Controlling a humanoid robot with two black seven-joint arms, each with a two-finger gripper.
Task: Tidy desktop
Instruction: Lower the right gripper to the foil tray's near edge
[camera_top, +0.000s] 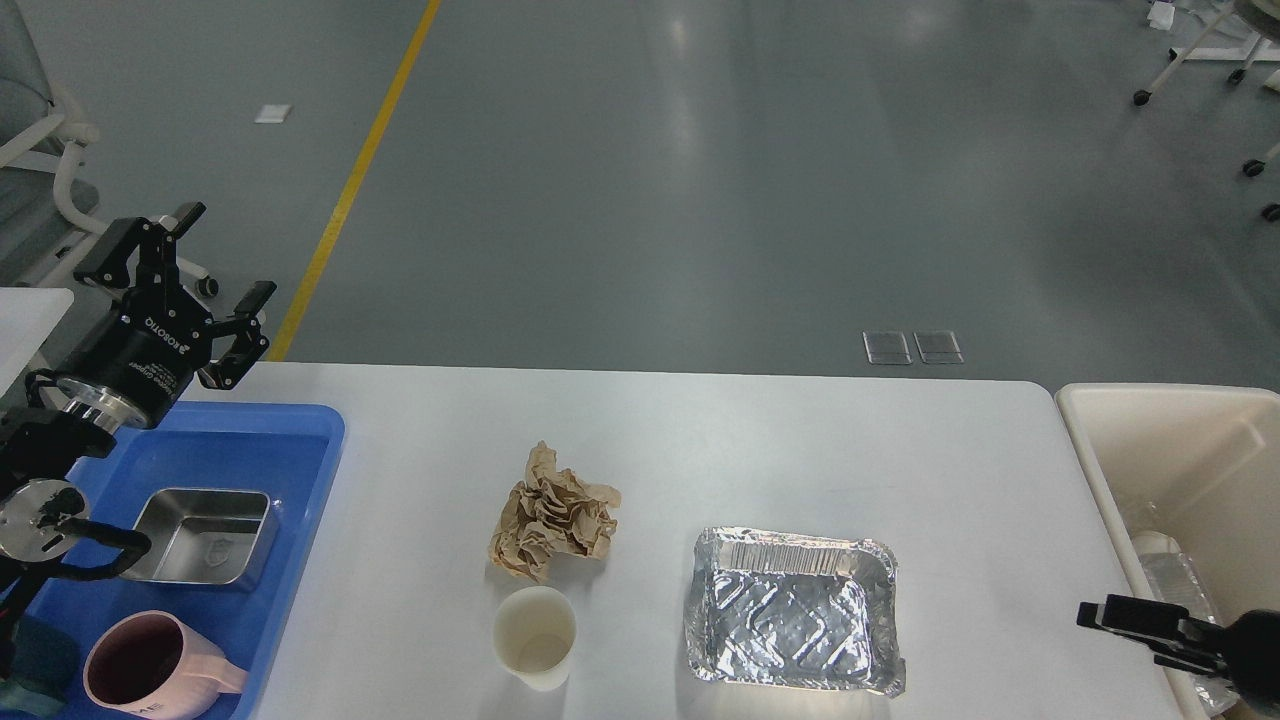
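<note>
The desktop (760, 440) bears crumpled paper (552, 512), cup (535, 636), foil tray (793, 625), blue tray (300, 500).

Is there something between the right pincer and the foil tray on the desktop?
Nothing visible. The right pincer sits at the desktop's right edge, beside the cream bin. Only bare white surface lies between it and the foil tray. The paper cup and crumpled paper lie beyond the tray.
</note>
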